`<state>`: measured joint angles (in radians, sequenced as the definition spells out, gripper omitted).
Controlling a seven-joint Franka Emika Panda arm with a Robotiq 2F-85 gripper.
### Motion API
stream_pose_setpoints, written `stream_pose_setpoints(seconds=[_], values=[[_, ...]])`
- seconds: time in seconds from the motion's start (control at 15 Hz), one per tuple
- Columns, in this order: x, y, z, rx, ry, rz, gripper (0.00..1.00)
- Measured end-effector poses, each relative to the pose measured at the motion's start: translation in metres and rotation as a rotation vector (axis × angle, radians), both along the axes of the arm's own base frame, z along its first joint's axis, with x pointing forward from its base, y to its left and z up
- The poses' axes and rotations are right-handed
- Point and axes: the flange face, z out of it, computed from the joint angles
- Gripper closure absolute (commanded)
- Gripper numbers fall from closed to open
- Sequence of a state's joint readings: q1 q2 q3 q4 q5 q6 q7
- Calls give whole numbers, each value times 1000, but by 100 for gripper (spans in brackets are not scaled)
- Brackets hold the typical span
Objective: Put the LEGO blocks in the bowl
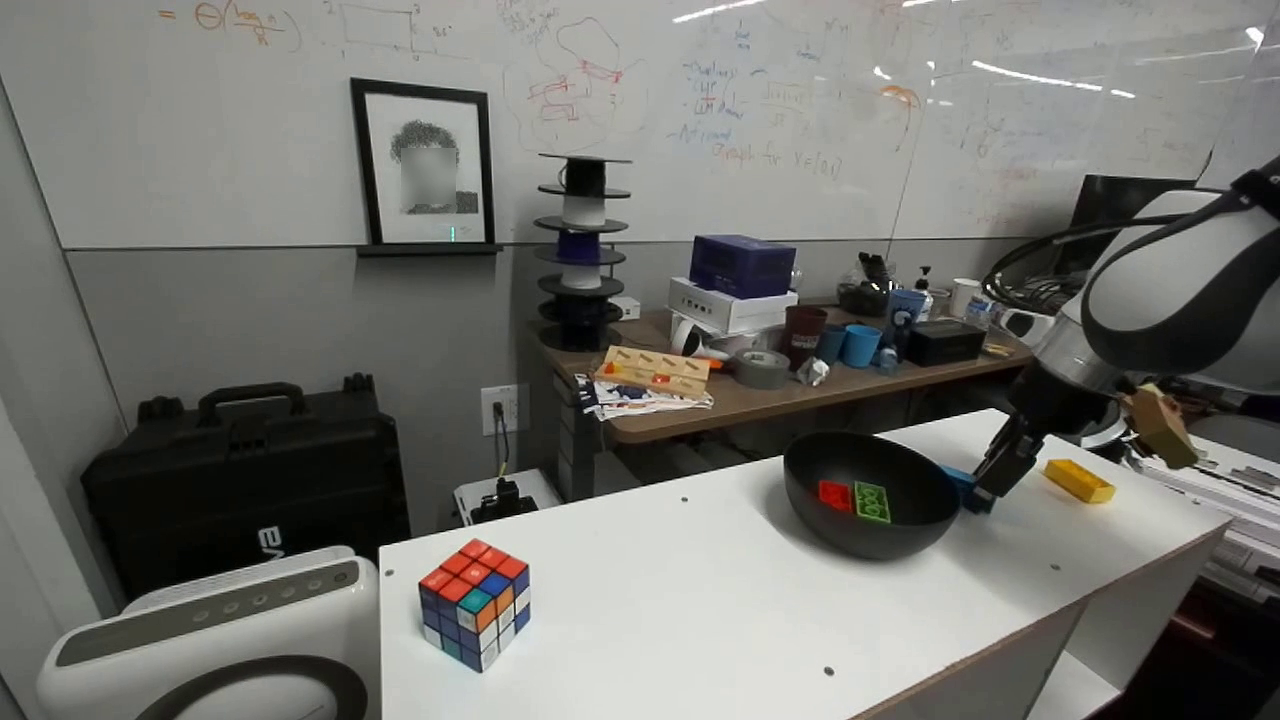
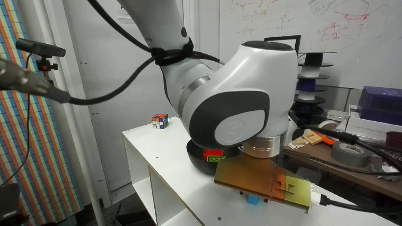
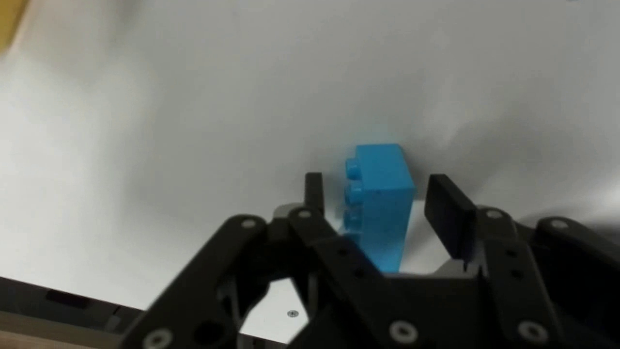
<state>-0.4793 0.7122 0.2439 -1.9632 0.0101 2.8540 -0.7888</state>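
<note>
A small, flat, blue plastic brick point(image 3: 382, 203) lies on the white flat top of a shelf unit point(image 1: 650, 570), its studs facing left in the wrist view. The black two-fingered gripper point(image 3: 378, 196) straddles it, parted, with a gap on either side: nothing is held. In an exterior view the brick sits just right of the wide, shallow, round black bowl point(image 1: 850, 541). In the bowl are a flat red plastic brick point(image 1: 835, 496) and a flat green plastic brick point(image 1: 871, 502), side by side. The task looks half done: the blue plastic brick and the rectangular yellow-orange plastic brick point(image 1: 1080, 481), farther right, are left to go in. The likeliest obstacle is the bowl's own rim, which a lifted brick would need to clear. A multicoloured puzzle cube point(image 1: 475, 603) stands well apart at the near left, seemingly out of the way. A flat amber-and-green plate point(image 2: 246, 177) fixed above the gripper hides most of it in an exterior view. Beyond are a brown desk point(image 1: 740, 403) and a tall stack of black-rimmed spools point(image 1: 580, 247).
</note>
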Motion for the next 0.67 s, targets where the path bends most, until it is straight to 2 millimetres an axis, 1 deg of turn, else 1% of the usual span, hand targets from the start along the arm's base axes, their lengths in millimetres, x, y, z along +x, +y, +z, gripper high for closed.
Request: stream_pose_setpoints(seconds=[0.07,0.13,0.2,0.27,0.4,0.53,0.67], values=[[1,2,1,6,-4,6,81],[2,4,2,11,-10,14,89],[3,6,4,14,-14,22,94],[3,7,5,18,-18,31,92],[3,9,5,20,-20,42,93],[0,4,6,7,-13,37,93],[1,-1,15,-18,-17,18,93]])
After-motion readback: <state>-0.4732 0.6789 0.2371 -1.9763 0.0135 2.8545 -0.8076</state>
